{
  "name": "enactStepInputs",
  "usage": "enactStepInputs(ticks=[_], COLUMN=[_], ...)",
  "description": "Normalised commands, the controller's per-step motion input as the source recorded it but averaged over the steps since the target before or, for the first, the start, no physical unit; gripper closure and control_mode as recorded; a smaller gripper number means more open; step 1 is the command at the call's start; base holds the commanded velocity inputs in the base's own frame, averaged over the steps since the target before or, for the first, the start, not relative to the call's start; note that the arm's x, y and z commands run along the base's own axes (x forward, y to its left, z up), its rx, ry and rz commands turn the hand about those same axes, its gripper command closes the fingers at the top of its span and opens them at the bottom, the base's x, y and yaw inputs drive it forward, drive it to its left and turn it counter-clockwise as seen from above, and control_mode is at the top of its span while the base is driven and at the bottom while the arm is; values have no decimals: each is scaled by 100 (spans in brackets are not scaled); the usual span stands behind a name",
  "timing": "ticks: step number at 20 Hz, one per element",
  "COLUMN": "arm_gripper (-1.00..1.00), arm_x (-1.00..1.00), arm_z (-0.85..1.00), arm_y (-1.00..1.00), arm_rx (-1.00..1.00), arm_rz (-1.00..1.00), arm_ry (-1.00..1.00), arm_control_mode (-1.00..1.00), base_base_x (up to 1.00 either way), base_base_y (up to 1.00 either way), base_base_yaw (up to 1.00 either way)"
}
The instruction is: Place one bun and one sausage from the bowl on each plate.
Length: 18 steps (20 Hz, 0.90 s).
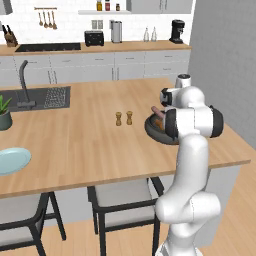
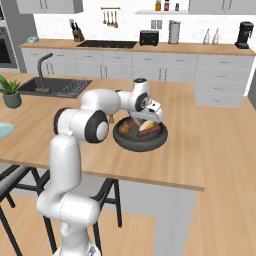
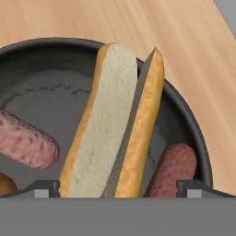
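pincer (image 3: 118, 188) first, in the hand view: we see its two dark tips standing wide apart at the bottom edge, gripping nothing, with a split bun (image 3: 113, 124) lying lengthwise between them inside the dark bowl (image 3: 193, 124). one sausage (image 3: 171, 169) lies just beside the bun on one side and a second sausage (image 3: 27, 143) on the other. a tan sliver at the lower corner may be the second bun, though too little of it shows for us to be sure. we judge the bun light and soft, likely to dent if squeezed hard, so we would take it across its middle with a gentle close. the sausages look firmer, smooth and round, and could roll or slip, so a hold at mid-length suits them too.

in the left base view, the bowl sits on the wooden bench (image 1: 75, 135), mostly hidden behind the arm. we count one pale blue plate (image 1: 12, 160) well apart from it at the left edge, and two small shakers (image 1: 124, 118) between them.

in the right base view, the pincer hangs low over the bowl, and we make out roughly two buns and two sausages in it. nothing lies on the plate yet, so we judge the task barely begun.
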Motion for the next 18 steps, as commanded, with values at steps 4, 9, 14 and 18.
enactStepInputs(ticks=[4, 9, 14, 18], arm_gripper=[-100, -100, -100, -100], arm_x=[12, -2, 0, 0], arm_z=[-32, -37, -43, -55], arm_y=[0, 0, 0, 0], arm_rx=[0, 0, 0, 0], arm_rz=[0, 0, 1, 5], arm_ry=[4, 0, 0, -1], arm_control_mode=[-100, -100, -100, -100], base_base_x=[0, 0, 0, 0], base_base_y=[0, 0, 0, 0], base_base_yaw=[0, 0, 0, 0])
